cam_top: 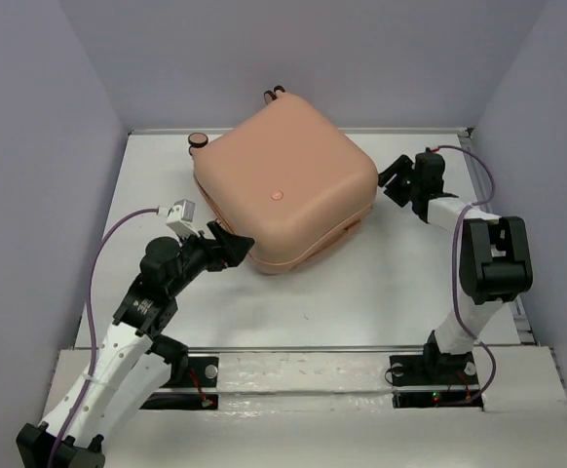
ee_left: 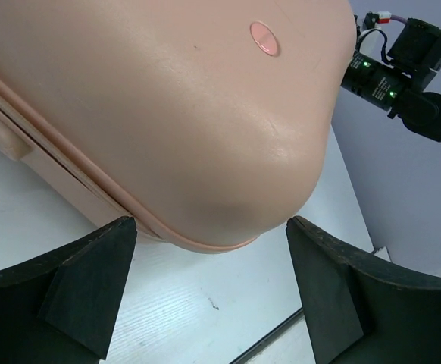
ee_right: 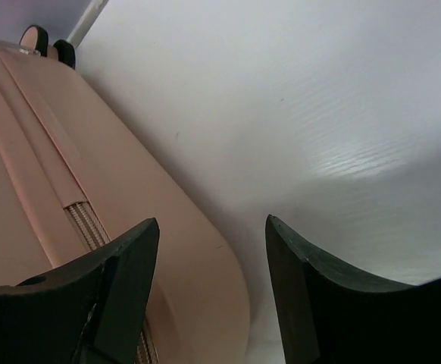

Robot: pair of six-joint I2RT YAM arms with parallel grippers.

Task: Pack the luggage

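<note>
The peach-pink suitcase point(cam_top: 283, 185) lies closed and flat on the white table, turned diagonally, with small wheels point(cam_top: 198, 141) at both ends of its far left side. Its near corner fills the left wrist view point(ee_left: 190, 114); its side with the zipper shows in the right wrist view point(ee_right: 61, 174). My left gripper point(cam_top: 233, 248) is open at the suitcase's near left corner, its jaws apart on either side of that corner, holding nothing. My right gripper point(cam_top: 393, 177) is open just off the suitcase's right corner, empty. The lining is hidden.
The white table point(cam_top: 381, 283) has grey-violet walls on three sides. A raised front ledge point(cam_top: 303, 370) carries both arm bases. The right arm's wrist camera point(ee_left: 410, 61) shows beyond the suitcase in the left wrist view.
</note>
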